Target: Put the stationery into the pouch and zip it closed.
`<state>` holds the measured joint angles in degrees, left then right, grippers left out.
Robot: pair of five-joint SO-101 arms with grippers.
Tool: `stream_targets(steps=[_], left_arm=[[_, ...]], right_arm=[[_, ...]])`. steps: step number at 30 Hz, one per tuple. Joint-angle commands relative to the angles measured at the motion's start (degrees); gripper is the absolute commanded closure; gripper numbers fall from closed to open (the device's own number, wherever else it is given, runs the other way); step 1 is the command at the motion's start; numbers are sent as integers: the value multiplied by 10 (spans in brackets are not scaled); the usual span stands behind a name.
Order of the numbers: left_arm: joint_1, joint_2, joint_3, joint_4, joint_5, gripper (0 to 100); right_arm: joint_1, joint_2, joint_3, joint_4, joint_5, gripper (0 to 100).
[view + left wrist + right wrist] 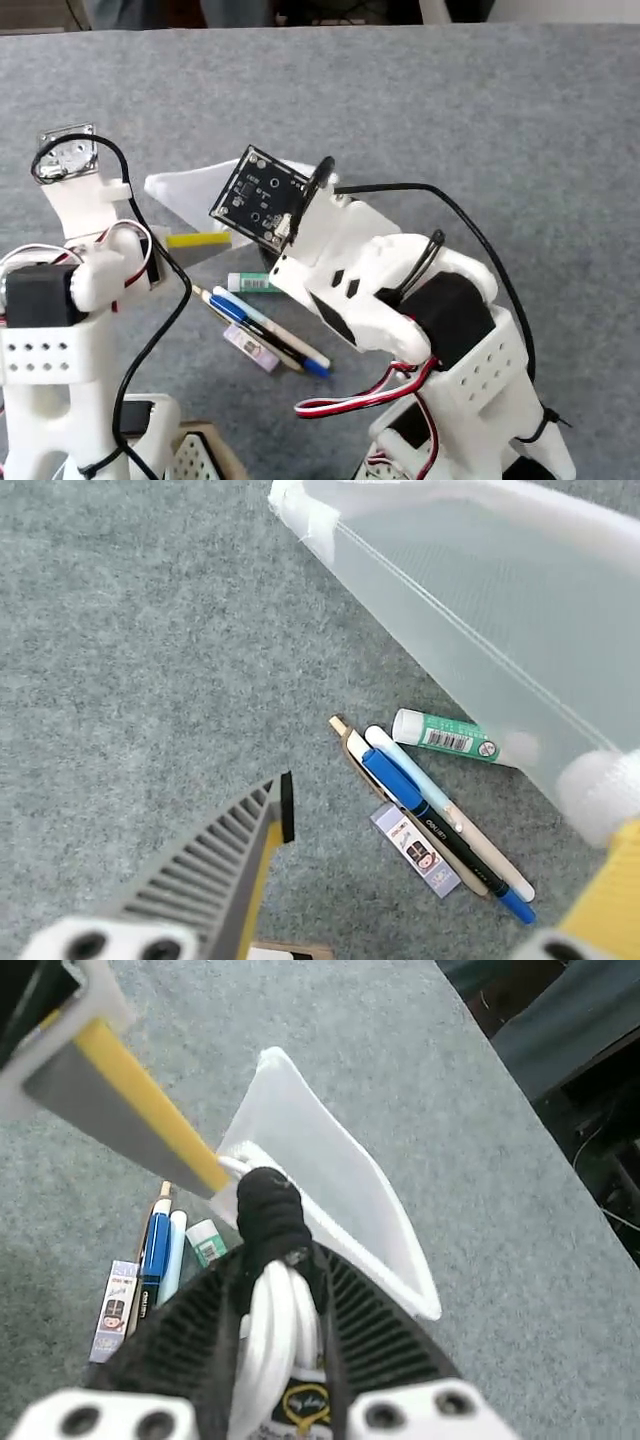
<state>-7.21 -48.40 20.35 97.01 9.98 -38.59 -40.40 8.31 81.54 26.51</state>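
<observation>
White pouch (330,1180) pinched by right fingers (375,1320), left fingers (225,850) spread wide above pens (430,815)

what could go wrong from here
1. The pens lie bunched together with the eraser right beside them, so the open left gripper may drag or scatter several while going for one.
2. The right gripper grips the pouch at one end only. The soft pouch could sag or slip out, which would likely make it harder to put things in.
</observation>
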Motion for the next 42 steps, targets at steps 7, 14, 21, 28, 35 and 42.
stream_targets(steps=[7,14,21,28,35,42], left_arm=[[-1,-7,-28,-3,5,532],[-1,-7,32,-59,4,532],[-4,-8,73,-95,4,532],[-4,-8,71,-98,4,532],[-1,-5,73,-98,5,533],[0,-4,78,-119,1,630]], right_arm=[[-7,-15,-27,-8,0,986],[-7,-15,-28,-7,-1,986],[-7,-15,-28,-6,-1,986],[-7,-16,-28,-6,-1,986],[-7,-16,-29,-6,-1,986],[-9,-16,-30,-6,-1,986]])
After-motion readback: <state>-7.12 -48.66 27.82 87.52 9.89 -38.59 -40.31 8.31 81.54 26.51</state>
